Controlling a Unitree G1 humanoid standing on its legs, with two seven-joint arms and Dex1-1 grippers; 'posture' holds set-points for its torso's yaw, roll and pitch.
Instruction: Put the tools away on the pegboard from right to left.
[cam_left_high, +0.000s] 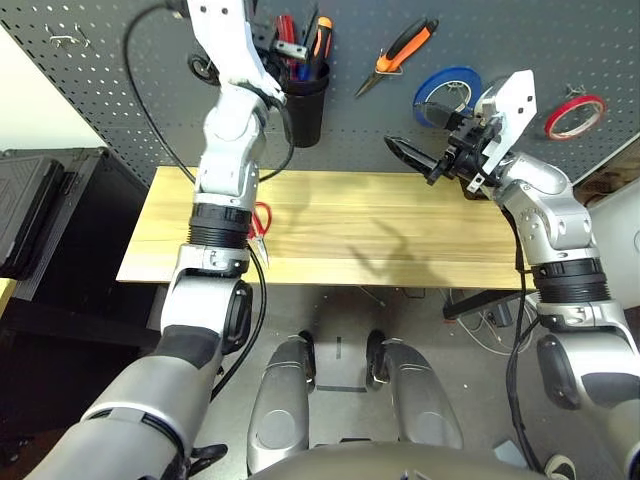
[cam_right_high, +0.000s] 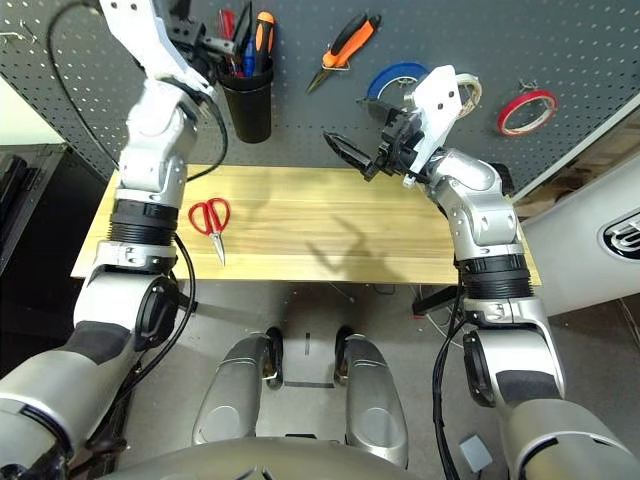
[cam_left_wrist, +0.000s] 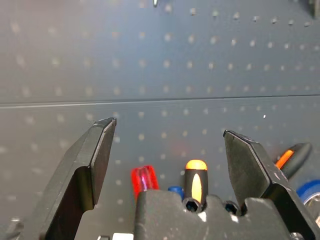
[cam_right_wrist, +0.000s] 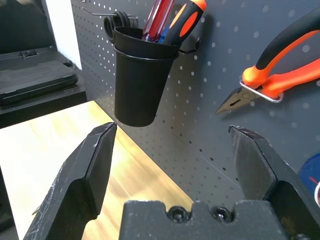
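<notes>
Hands wide open, empty.

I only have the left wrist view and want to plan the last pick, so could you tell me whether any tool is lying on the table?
Observer: Yes, the red-handled scissors lie flat on the wooden table, near its left end.
Operator: Thank you. Is the right gripper free to help?
Observer: The right gripper is open and empty, hovering in front of the pegboard, to the right of the black cup.
Operator: And is the red tape ring hung up?
Observer: Yes, the red tape ring hangs on a hook at the pegboard's right end.
</notes>
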